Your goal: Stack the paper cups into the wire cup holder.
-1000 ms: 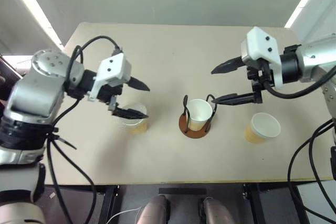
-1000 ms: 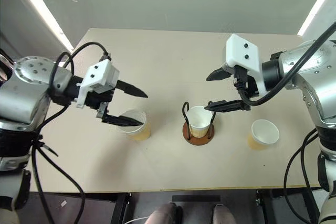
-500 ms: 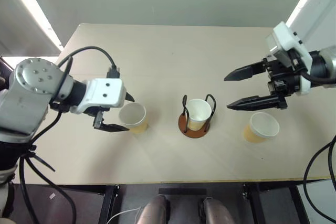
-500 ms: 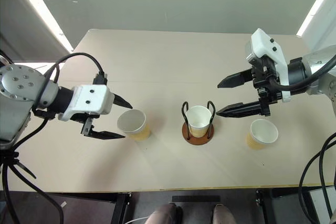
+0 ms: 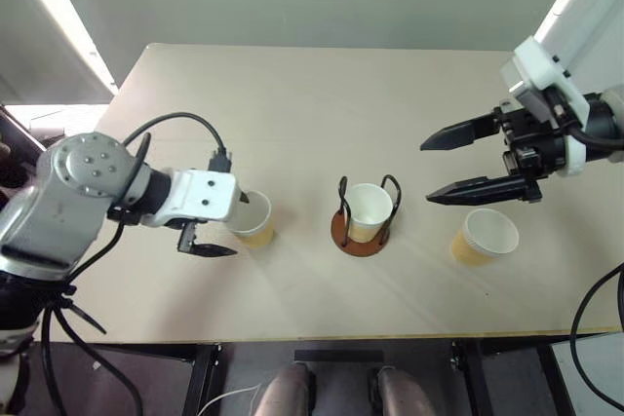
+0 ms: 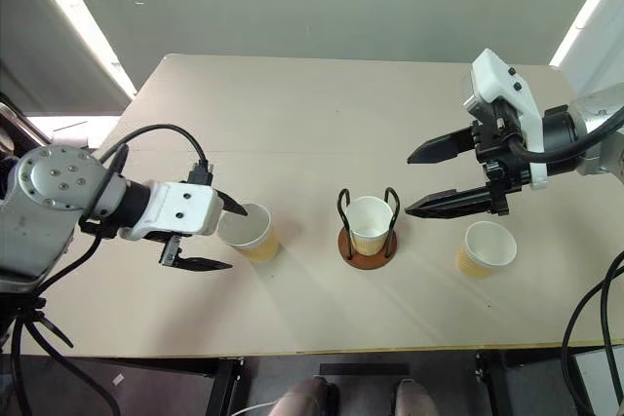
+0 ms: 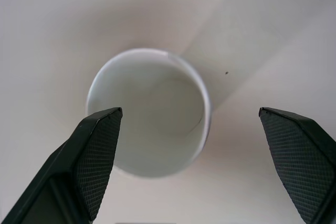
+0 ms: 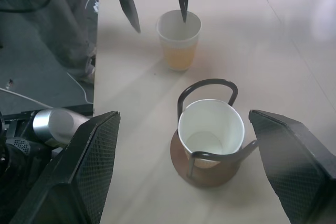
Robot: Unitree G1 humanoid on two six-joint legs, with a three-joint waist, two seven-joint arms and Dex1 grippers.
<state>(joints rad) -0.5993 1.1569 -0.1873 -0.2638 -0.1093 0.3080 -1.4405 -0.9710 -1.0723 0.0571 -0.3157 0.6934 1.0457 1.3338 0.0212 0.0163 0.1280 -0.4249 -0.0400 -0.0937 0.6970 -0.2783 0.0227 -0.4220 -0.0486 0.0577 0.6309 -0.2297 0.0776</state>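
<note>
Cup [image 5: 250,218] near the worktop's left edge sits between the wide-spread fingers of the left gripper [image 5: 220,216], ungripped. Right gripper [image 5: 454,164] hovers wide, empty.

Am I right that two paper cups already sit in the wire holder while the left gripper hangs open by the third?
Not quite: the wire cup holder holds one cup, as the right eye view shows. Two stand loose on the table: the open left gripper is by one; the other is below the right gripper.

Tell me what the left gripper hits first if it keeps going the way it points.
Most likely the left paper cup: it sits right ahead between the open left gripper's fingers, though depth is unclear.
</note>
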